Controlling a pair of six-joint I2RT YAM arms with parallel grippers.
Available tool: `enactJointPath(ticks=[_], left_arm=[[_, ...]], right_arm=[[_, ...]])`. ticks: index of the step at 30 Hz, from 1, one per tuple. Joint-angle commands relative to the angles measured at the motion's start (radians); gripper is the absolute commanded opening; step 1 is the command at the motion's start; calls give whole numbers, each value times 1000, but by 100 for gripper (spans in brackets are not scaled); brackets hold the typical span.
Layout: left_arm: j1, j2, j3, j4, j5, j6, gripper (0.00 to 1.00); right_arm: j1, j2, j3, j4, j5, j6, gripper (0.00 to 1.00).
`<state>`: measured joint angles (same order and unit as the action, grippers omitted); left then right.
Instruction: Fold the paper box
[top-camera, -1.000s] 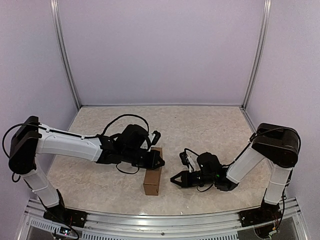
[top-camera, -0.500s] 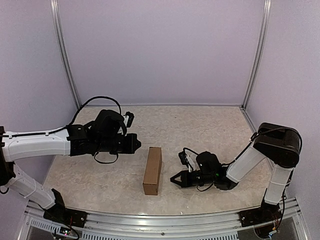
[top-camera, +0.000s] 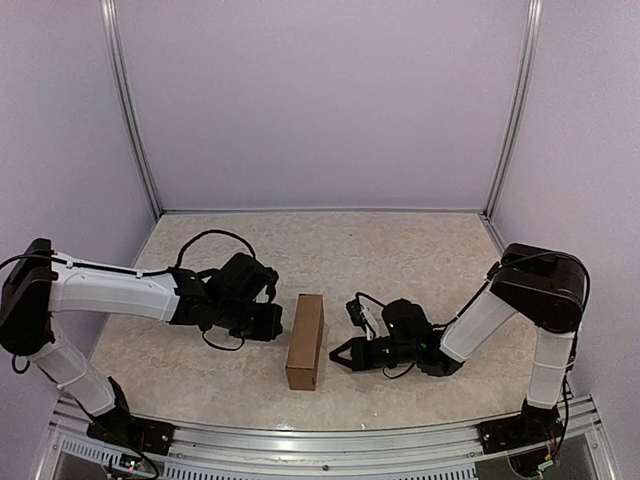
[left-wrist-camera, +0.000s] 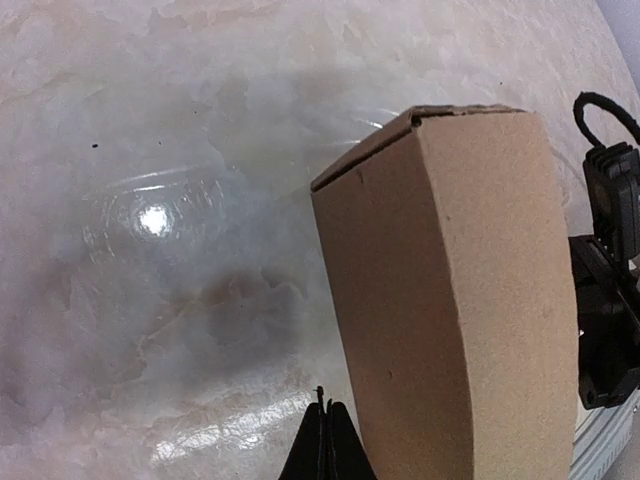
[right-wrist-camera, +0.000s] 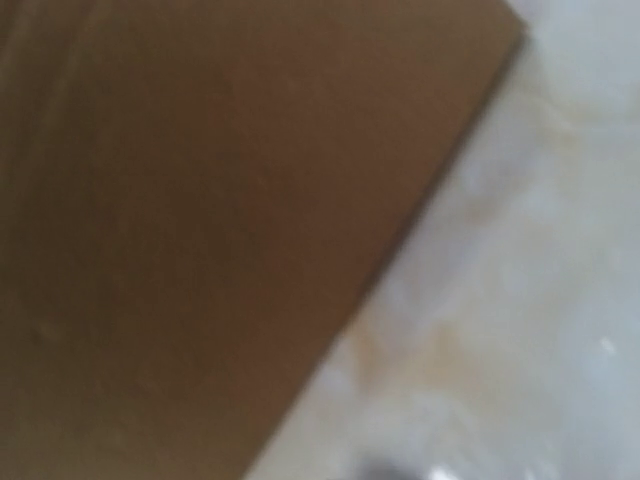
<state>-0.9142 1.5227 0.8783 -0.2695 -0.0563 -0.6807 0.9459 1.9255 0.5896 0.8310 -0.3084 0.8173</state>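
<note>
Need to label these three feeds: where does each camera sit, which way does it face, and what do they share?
Top: above and behind the robot, looking down at the table; left pincer and right pincer flank the box.
Left wrist: on the left arm, low over the table, facing the box's side; its shut pincer tip shows, with the right arm beyond.
Right wrist: close against the box, blurred; own pincer unclear.
Shared: all see box and table.

No legible text, label, brand, number or sign is found in any view. The paper box (top-camera: 305, 341) presents plain brown faces only, and the counter (top-camera: 420, 260) carries nothing beyond its marbled pattern.
</note>
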Motion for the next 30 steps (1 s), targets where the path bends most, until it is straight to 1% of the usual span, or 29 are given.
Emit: enactJointPath(ticks=[1,5,8,15,21,30], left_arm=[[-29,65,61,24,50,-1,0],[-48,100,108,19,50,3,0],[-59,114,134,15,76,1,0],[-80,139,197,-1,82,-1,0],[-86,174,240,-15,87,-3,0],[-81,228,271,-24,71,5,0]], right_arm=[[-4,67,37,30,-46,34,0],[-1,107,60,68,-61,56,0],[0,131,66,85,-67,64,0],[-2,153,58,106,-62,60,0],[-17,128,15,95,-32,39,0],[-70,70,-96,108,-4,13,0]])
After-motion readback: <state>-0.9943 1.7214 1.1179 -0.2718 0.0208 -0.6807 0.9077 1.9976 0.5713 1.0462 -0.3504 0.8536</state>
